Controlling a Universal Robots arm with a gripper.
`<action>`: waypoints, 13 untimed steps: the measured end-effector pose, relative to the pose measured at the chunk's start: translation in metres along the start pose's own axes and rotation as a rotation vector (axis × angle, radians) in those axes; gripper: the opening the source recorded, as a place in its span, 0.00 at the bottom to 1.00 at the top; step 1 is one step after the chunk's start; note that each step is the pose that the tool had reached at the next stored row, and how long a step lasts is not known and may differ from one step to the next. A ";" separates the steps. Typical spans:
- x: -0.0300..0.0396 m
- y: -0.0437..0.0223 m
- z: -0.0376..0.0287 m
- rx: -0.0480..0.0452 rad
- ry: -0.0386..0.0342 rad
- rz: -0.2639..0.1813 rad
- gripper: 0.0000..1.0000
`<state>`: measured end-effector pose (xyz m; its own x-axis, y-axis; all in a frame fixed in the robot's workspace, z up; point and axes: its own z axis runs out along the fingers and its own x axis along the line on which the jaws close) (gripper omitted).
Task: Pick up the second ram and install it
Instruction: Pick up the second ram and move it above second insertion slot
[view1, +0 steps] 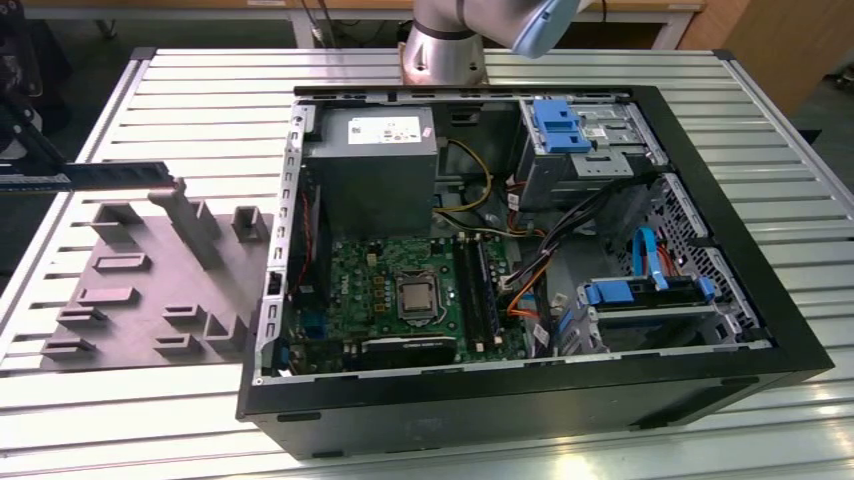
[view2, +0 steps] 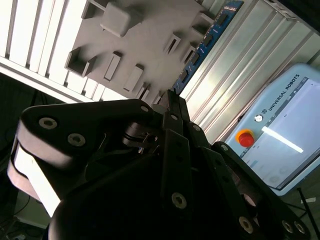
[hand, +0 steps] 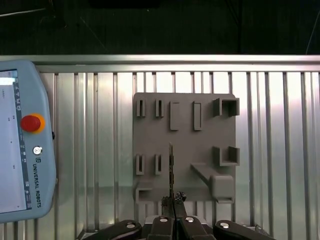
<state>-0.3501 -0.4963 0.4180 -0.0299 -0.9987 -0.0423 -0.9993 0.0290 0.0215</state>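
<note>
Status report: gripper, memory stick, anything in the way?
Gripper shut on memory stick. Stick held above grey tray, off to the side of the computer case. Nothing seen between them.

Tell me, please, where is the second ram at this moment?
The second ram is at the exterior view's left, clamped in the gripper over the grey tray, outside the open computer case.

Matt plastic tray (view1: 144, 255), ribbed metal table (view1: 214, 90)

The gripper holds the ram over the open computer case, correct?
No. The gripper holds the ram over the grey tray, not the case, which stands beside the tray; the first wrist view shows it.
</note>
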 end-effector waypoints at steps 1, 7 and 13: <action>0.0000 -0.0010 0.0000 0.0000 0.0000 0.000 0.11; -0.0002 -0.0070 -0.0001 0.0000 0.0000 0.000 0.11; -0.0005 -0.0127 -0.0002 0.0000 0.0000 0.000 0.11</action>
<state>-0.3374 -0.4962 0.4179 -0.0299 -0.9987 -0.0424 -0.9993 0.0290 0.0215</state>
